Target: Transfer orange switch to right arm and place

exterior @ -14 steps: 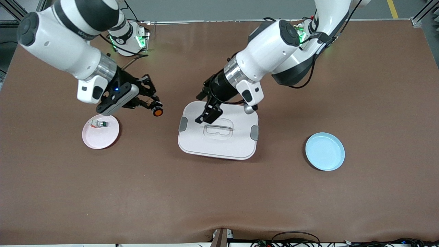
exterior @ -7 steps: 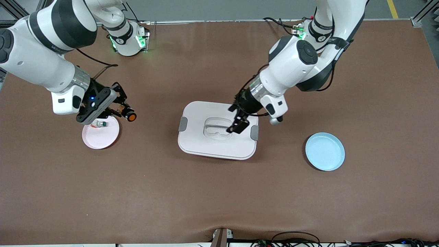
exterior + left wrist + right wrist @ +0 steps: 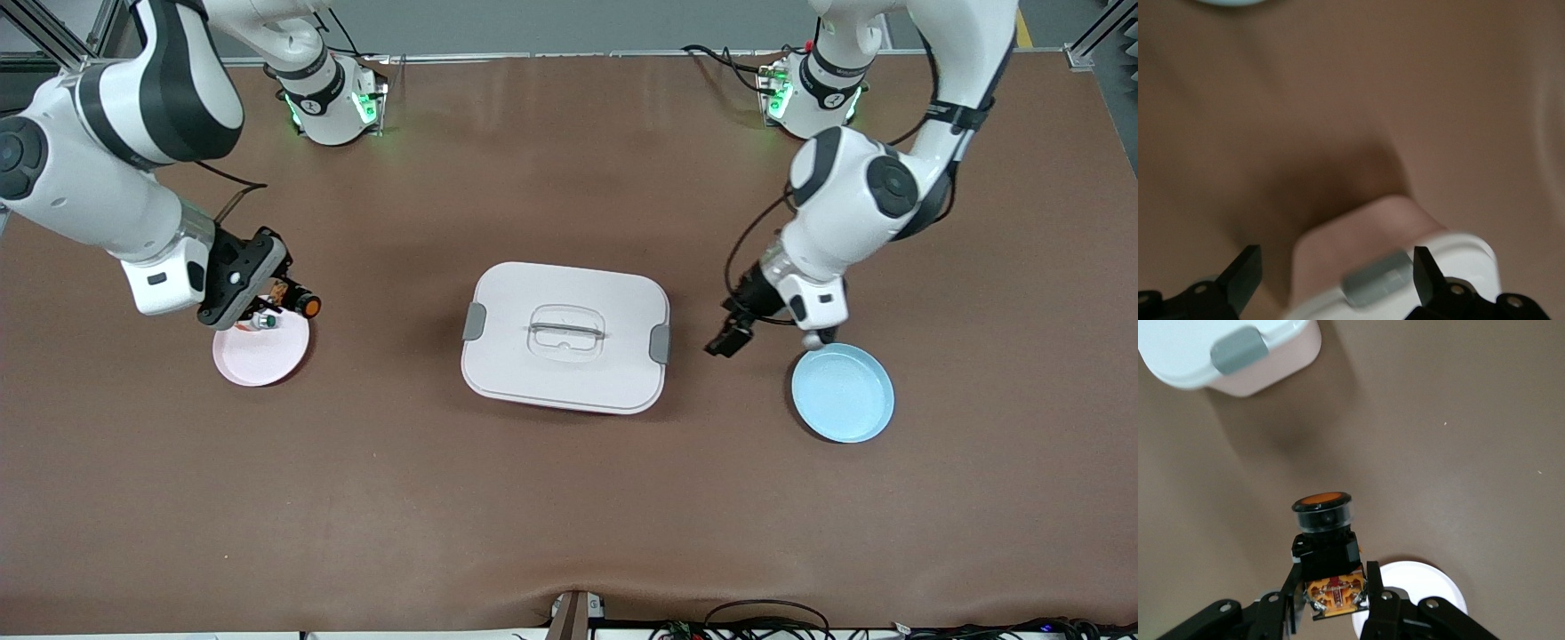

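Front view: right end effector (image 3: 286,300) is up in the air over the rim of the pink plate (image 3: 260,355), approx. the plate's 1 o'clock edge, fingers clamped on the orange switch (image 3: 302,304); the orange cap points toward the lidded box (image 3: 565,337) at worktop centre. A white switch w/ green cap (image 3: 260,321) lies on the pink plate at approx. 12 o'clock, just beside the end effector. Left end effector (image 3: 731,337) is over bare worktop (image 3: 569,498) between the box and the blue plate (image 3: 843,393), off the blue plate's 10 o'clock edge, fingers apart, holding nothing.

Left wrist view: both fingertips (image 3: 1245,275) stand wide apart, nothing between them. A corner of the box w/ its grey clip (image 3: 1378,283) shows between them; an edge of the blue plate shows farther off.

Right wrist view: fingers closed on the switch's black-and-orange body, round orange cap (image 3: 1323,501) pointing away from the wrist. White round plate rim (image 3: 1418,577) just beside the fingers; box corner w/ grey clip (image 3: 1239,350) well apart.
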